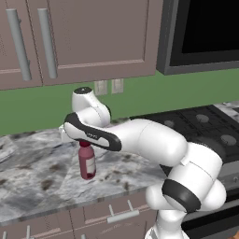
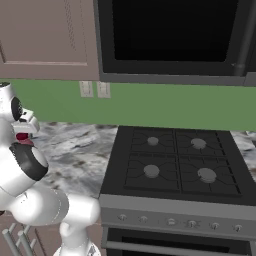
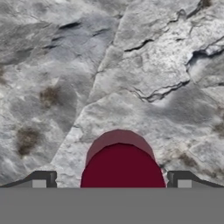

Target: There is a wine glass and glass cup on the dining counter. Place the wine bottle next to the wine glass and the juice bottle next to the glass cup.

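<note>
The juice bottle (image 1: 87, 163), dark red with a pinkish label band, stands upright on the marbled wall counter (image 1: 32, 179). My gripper (image 3: 113, 180) hangs straight above it and is open. In the hand view its two dark fingertips (image 3: 43, 179) stand on either side of the bottle's round maroon cap (image 3: 122, 164), apart from it. In the left base view my arm's forward link covers the hand just over the bottle's top. A bit of the red cap (image 2: 22, 137) peeks out beside my arm in the right base view. The wine bottle, wine glass, glass cup and dining counter are out of view.
A black gas stove (image 2: 175, 160) adjoins the counter on the right, with a dark microwave (image 2: 170, 35) above it. Brown upper cabinets (image 1: 93, 37) hang over the counter, before a green wall with two outlets (image 1: 108, 87). Drawers with grey handles (image 1: 122, 215) sit below.
</note>
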